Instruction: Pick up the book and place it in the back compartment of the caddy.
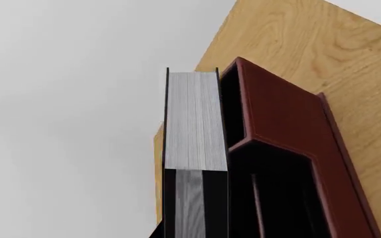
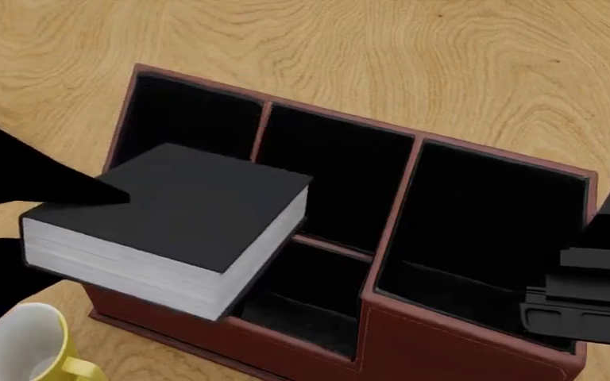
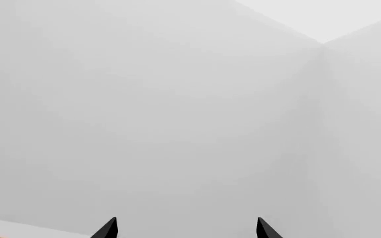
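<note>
The black book (image 2: 178,210), white page edges facing me, hangs flat and slightly tilted over the left part of the red-brown caddy (image 2: 464,353). My left gripper (image 2: 67,190) is shut on its left end. In the left wrist view its fingers (image 1: 170,208) clamp both covers of the book (image 1: 194,124), with the caddy (image 1: 283,119) right beside it. The front compartment (image 2: 305,313), between the short cross divider and the low near wall, is partly hidden under the book's corner. My right gripper (image 2: 575,313) hovers over the caddy's right end, open and empty (image 3: 185,224).
A yellow mug (image 2: 25,345) with a white inside stands at the caddy's near left corner, under my left arm. Wooden tabletop (image 2: 443,55) stretches beyond the caddy. The right wrist view shows only pale walls.
</note>
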You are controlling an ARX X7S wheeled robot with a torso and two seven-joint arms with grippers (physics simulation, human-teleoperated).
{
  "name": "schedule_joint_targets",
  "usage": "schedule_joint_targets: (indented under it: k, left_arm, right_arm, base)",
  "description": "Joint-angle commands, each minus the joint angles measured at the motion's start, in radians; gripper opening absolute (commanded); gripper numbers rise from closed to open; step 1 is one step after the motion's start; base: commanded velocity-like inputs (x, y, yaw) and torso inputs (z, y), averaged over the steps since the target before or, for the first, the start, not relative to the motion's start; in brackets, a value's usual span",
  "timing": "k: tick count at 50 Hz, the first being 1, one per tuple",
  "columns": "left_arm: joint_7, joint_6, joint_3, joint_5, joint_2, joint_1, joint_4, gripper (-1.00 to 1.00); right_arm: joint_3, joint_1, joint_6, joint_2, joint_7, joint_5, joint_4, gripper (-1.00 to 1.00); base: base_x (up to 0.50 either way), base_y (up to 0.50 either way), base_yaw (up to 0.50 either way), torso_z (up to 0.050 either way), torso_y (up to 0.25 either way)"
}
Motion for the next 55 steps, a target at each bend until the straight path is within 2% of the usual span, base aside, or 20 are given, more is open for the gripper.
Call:
schedule_joint_targets:
  k: [1, 19, 29, 43, 55]
  left_arm:
    - [0.013, -0.011, 0.017, -0.032, 0.015, -0.005, -0.009, -1.0]
    - [0.037, -0.104, 0.064, -0.063, 0.046, -0.025, -0.003, -1.0]
    - [0.037, -0.172, 0.086, -0.079, 0.055, -0.029, 0.004, -1.0]
    - [0.059, -0.159, 0.119, -0.065, 0.079, -0.024, -0.044, -1.0]
    - [0.07, -0.104, 0.137, -0.048, 0.107, -0.016, -0.11, -1.0]
  right_arm:
    - [0.098, -0.088, 0.01, -0.008, -0.005, 0.004, -0.003, 1.0]
    - [0.232, -0.237, 0.004, -0.018, -0.009, -0.009, -0.003, 1.0]
    - [0.359, -0.351, 0.014, -0.039, -0.026, -0.009, -0.003, 1.0]
    - [0.55, -0.556, 0.002, -0.049, -0.031, -0.017, -0.003, 1.0]
    - [0.594, -0.615, -0.006, -0.032, -0.016, -0.015, -0.002, 1.0]
  base:
    - [0.0, 0.0, 0.0, 0.0, 0.0]
    - [0.0, 0.0, 0.0, 0.001, 0.001]
    - [0.0, 0.0, 0.0, 0.0, 0.001]
    - [0.0, 0.0, 0.0, 0.001, 0.001]
    - [0.0, 0.0, 0.0, 0.0, 0.001]
